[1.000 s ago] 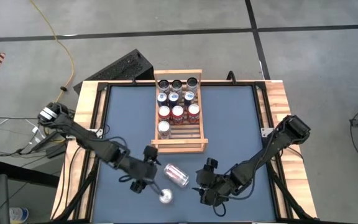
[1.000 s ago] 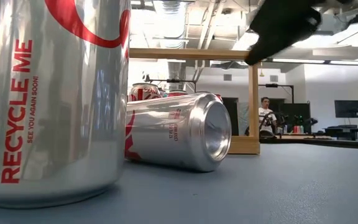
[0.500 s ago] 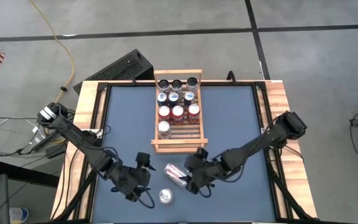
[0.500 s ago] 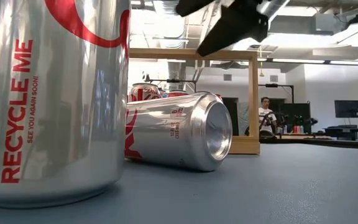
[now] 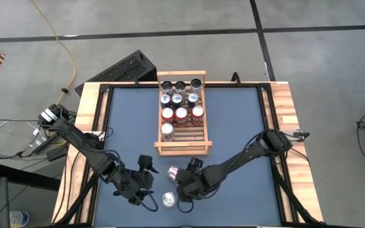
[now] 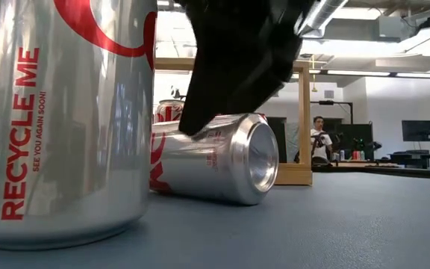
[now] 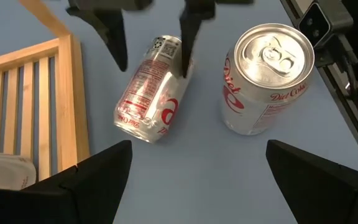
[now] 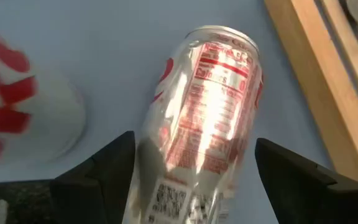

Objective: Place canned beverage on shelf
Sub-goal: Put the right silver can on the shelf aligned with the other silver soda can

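Observation:
One silver-and-red canned beverage (image 7: 151,90) lies on its side on the blue table top, just in front of the shelf (image 5: 181,147). The shelf is a light-wood slatted rack with several cans standing in it. A second can (image 7: 263,78) stands upright near the table's front edge. My right gripper (image 8: 194,149) is open and slants down over the lying can (image 8: 204,118), one finger on each side of it. My left gripper (image 7: 197,155) is open and holds nothing. It hovers left of both cans and points at them. My right gripper straddles the lying can across its length, coming from above and from the table's right. One finger (image 7: 185,59) lies close against the can's side (image 7: 174,68), and I cannot tell whether it touches. The other finger (image 7: 118,53) stands apart. The can rests on the table.
The shelf's front rail (image 7: 73,106) is just beyond the lying can. The standing can (image 5: 168,200) is close to my right gripper on the near side. Open blue table top (image 5: 239,120) lies to the right of the shelf.
My right gripper has swung toward the table's left edge and come down over the lying can, so that its fingers now stand on either side of it. My left gripper has drawn back a little toward the left edge. Both cans have stayed where they were.

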`<state>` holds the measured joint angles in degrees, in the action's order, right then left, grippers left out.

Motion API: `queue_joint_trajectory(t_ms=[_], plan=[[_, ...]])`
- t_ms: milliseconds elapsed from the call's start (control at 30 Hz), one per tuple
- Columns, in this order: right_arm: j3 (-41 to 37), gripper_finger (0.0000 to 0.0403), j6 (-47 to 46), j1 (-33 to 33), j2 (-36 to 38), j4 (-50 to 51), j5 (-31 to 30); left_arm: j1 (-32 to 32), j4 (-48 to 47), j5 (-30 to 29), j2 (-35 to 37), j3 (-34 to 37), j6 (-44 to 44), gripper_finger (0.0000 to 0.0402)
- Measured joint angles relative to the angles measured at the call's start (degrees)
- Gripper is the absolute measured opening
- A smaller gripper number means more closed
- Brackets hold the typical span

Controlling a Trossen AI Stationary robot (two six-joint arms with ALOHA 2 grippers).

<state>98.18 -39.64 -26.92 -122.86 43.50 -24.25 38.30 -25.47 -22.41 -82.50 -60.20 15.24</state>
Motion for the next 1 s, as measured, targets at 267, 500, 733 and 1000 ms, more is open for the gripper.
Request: queue_joint_trajectory(t_ms=[267,500,733,1000], plan=[[5.2,0.0302,1.2,0.4,-6.3,2.2,2.0,0.0,-0.1,-0.1,0.0,0.0,0.5,0.0359],[5.1,0.0265,0.9,-0.1,-7.2,4.1,-0.4,0.0,-0.2,-0.1,0.0,0.0,0.5,0.0359],[5.0,0.0208,-1.1,-1.7,-7.4,6.8,-5.0,0.0,-0.1,-0.7,0.0,0.0,1.5,0.0359],[4.5,0.0207,-6.5,-5.4,-6.1,12.8,-13.1,2.7,0.3,-6.7,0.0,0.0,1.6,0.0359]])
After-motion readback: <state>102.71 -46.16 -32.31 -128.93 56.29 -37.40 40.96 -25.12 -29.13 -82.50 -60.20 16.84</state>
